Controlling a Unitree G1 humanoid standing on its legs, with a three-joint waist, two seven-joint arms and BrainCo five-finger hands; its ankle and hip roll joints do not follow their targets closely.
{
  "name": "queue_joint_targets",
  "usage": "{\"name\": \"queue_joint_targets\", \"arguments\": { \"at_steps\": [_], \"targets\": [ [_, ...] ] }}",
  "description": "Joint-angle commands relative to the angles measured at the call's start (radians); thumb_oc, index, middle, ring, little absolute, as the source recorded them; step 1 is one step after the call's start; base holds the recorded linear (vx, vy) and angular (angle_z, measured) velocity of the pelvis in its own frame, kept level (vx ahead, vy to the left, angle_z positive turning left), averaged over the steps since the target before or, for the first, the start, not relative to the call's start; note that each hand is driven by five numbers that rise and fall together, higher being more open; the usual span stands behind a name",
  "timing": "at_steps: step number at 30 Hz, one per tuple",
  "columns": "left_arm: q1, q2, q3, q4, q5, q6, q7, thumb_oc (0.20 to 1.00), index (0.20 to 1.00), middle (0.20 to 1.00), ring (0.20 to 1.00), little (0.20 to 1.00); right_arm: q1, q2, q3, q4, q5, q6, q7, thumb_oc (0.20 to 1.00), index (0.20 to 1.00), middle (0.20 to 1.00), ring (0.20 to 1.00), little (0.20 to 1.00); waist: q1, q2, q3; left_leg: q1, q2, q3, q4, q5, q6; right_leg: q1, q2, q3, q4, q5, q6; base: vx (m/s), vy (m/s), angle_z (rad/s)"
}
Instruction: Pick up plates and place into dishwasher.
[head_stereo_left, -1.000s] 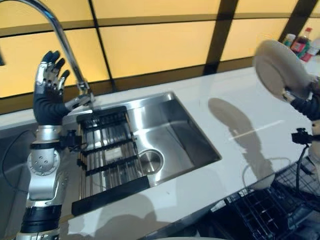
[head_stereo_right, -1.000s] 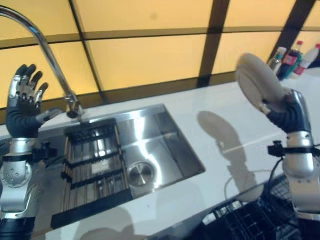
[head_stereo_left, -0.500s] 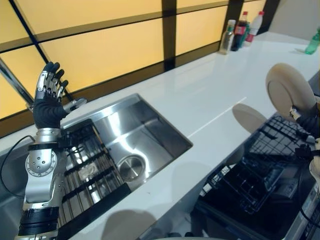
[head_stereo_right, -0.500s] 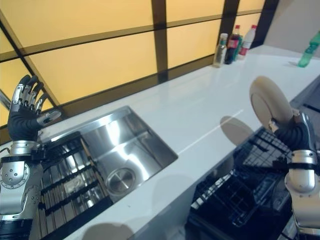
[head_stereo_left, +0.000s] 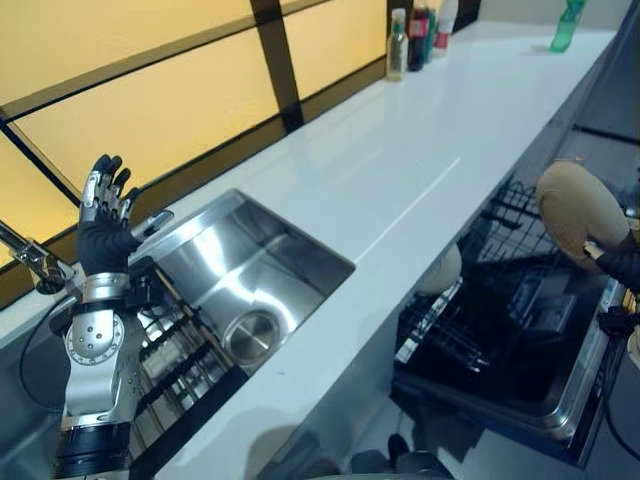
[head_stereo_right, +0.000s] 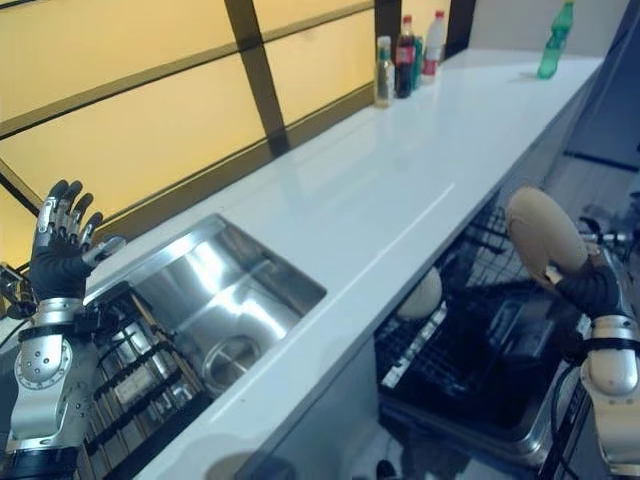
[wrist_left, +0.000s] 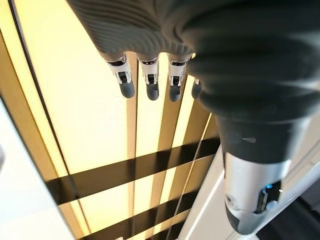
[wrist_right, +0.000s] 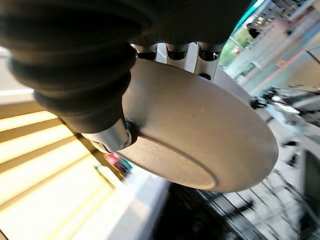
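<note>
While the right hand (head_stereo_right: 592, 290) grips a plate (head_stereo_right: 541, 234), white counter (head_stereo_right: 400, 190) gleams (left hand (head_stereo_right: 60, 262) splayed).

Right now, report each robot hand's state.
Left robot hand: open, raised, holding nothing.
Right robot hand: shut on the plate, above the open dishwasher rack.

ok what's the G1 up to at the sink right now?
It's loading the dishwasher. The right hand grips a beige plate by its edge, held on edge above the open dishwasher rack, not yet set in. Another plate already sits in the rack near the counter edge. The left hand is raised by the sink, fingers straight, holding nothing.
</note>
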Motion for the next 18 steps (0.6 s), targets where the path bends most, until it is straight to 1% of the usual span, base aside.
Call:
{"name": "queue_joint_targets", "arguments": {
  "at_steps": [1, 5, 8, 9, 11, 12, 14, 15, 16, 17, 18],
  "targets": [
    [0.013, 0.054, 0.024, 0.007, 0.04, -0.054, 0.017, 1.0, 1.0, 1.0, 1.0, 1.0, -0.119, -0.056, 0.012, 0.013, -0.031, -0.023, -0.01, 0.2, 0.2, 0.2, 0.2, 0.2, 0.013, -0.053, -0.019, -0.088, -0.072, -0.025, 0.195, -0.186, 0.066, 0.028, -0.092, -0.015, 0.091, -0.131, 0.094, 0.02, 0.09, -0.04],
    [0.026, 0.062, 0.033, -0.008, 0.043, -0.048, -0.005, 1.0, 1.0, 1.0, 1.0, 1.0, -0.111, -0.044, 0.024, 0.031, -0.048, -0.006, -0.019, 0.2, 0.2, 0.2, 0.2, 0.2, 0.03, -0.06, -0.002, -0.103, -0.079, -0.031, 0.191, -0.172, 0.076, -0.004, -0.111, -0.055, 0.191, -0.127, 0.078, 0.01, 0.11, 0.03],
    [0.036, 0.073, 0.031, -0.015, 0.039, -0.047, -0.004, 1.0, 1.0, 1.0, 1.0, 1.0, -0.096, -0.035, 0.031, 0.03, -0.038, 0.001, -0.023, 0.2, 0.2, 0.2, 0.2, 0.2, 0.042, -0.063, 0.013, -0.113, -0.081, -0.029, 0.186, -0.159, 0.084, -0.051, -0.119, -0.097, 0.307, -0.101, 0.065, -0.01, 0.036, 0.03],
    [0.039, 0.073, 0.031, -0.012, 0.044, -0.052, -0.004, 1.0, 1.0, 1.0, 1.0, 1.0, -0.097, -0.029, 0.04, 0.036, -0.041, 0.003, -0.019, 0.2, 0.2, 0.2, 0.2, 0.2, 0.048, -0.066, 0.019, -0.116, -0.081, -0.026, 0.19, -0.158, 0.083, -0.064, -0.129, -0.106, 0.307, -0.092, 0.06, -0.01, -0.043, -0.01],
    [0.04, 0.08, 0.028, -0.003, 0.045, -0.061, 0.007, 1.0, 1.0, 1.0, 1.0, 1.0, -0.108, -0.024, 0.061, 0.061, -0.055, -0.006, -0.017, 0.2, 0.2, 0.2, 0.2, 0.2, 0.06, -0.07, 0.017, -0.125, -0.08, -0.027, 0.19, -0.158, 0.073, -0.051, -0.142, -0.114, 0.206, -0.091, 0.059, -0.01, -0.104, -0.03],
    [0.035, 0.089, 0.023, 0.001, 0.044, -0.067, 0.023, 1.0, 1.0, 1.0, 1.0, 1.0, -0.126, -0.029, 0.077, 0.079, -0.057, -0.014, -0.018, 0.2, 0.2, 0.2, 0.2, 0.2, 0.066, -0.071, 0.019, -0.133, -0.079, -0.026, 0.186, -0.159, 0.065, -0.042, -0.148, -0.114, 0.139, -0.077, 0.066, -0.06, -0.158, -0.12],
    [0.016, 0.104, 0.013, 0.015, 0.05, -0.078, 0.061, 1.0, 1.0, 1.0, 1.0, 1.0, -0.18, -0.043, 0.11, 0.109, -0.05, -0.015, -0.016, 0.2, 0.2, 0.2, 0.2, 0.2, 0.07, -0.074, 0.028, -0.145, -0.074, -0.006, 0.181, -0.167, 0.058, -0.05, -0.159, -0.118, 0.046, -0.022, 0.084, -0.13, -0.171, -0.22],
    [-0.005, 0.114, 0.004, 0.029, 0.051, -0.088, 0.088, 1.0, 1.0, 1.0, 1.0, 1.0, -0.24, -0.054, 0.142, 0.136, -0.052, -0.007, -0.013, 0.2, 0.2, 0.2, 0.2, 0.2, 0.072, -0.073, 0.04, -0.155, -0.069, 0.011, 0.177, -0.171, 0.054, -0.072, -0.16, -0.117, 0.012, 0.003, 0.092, -0.21, -0.175, -0.32],
    [-0.029, 0.128, -0.006, 0.039, 0.053, -0.093, 0.118, 1.0, 1.0, 1.0, 1.0, 1.0, -0.299, -0.063, 0.176, 0.164, -0.056, 0.0, -0.011, 0.2, 0.2, 0.2, 0.2, 0.2, 0.072, -0.07, 0.059, -0.175, -0.06, 0.019, 0.188, -0.174, 0.054, -0.101, -0.153, -0.101, 0.014, 0.008, 0.091, -0.23, -0.194, -0.3],
    [-0.046, 0.133, -0.011, 0.043, 0.058, -0.089, 0.136, 1.0, 1.0, 1.0, 1.0, 1.0, -0.332, -0.07, 0.197, 0.184, -0.058, 0.005, -0.008, 0.2, 0.2, 0.2, 0.2, 0.2, 0.072, -0.071, 0.07, -0.197, -0.057, 0.016, 0.206, -0.176, 0.054, -0.115, -0.146, -0.086, 0.022, -0.002, 0.094, -0.16, -0.213, -0.16],
    [-0.053, 0.134, -0.012, 0.045, 0.059, -0.087, 0.145, 1.0, 1.0, 1.0, 1.0, 1.0, -0.346, -0.079, 0.21, 0.198, -0.056, 0.006, -0.003, 0.2, 0.2, 0.2, 0.2, 0.2, 0.075, -0.074, 0.075, -0.217, -0.055, 0.011, 0.228, -0.175, 0.052, -0.118, -0.144, -0.084, 0.027, -0.009, 0.095, -0.08, -0.246, -0.02]
  ]
}}
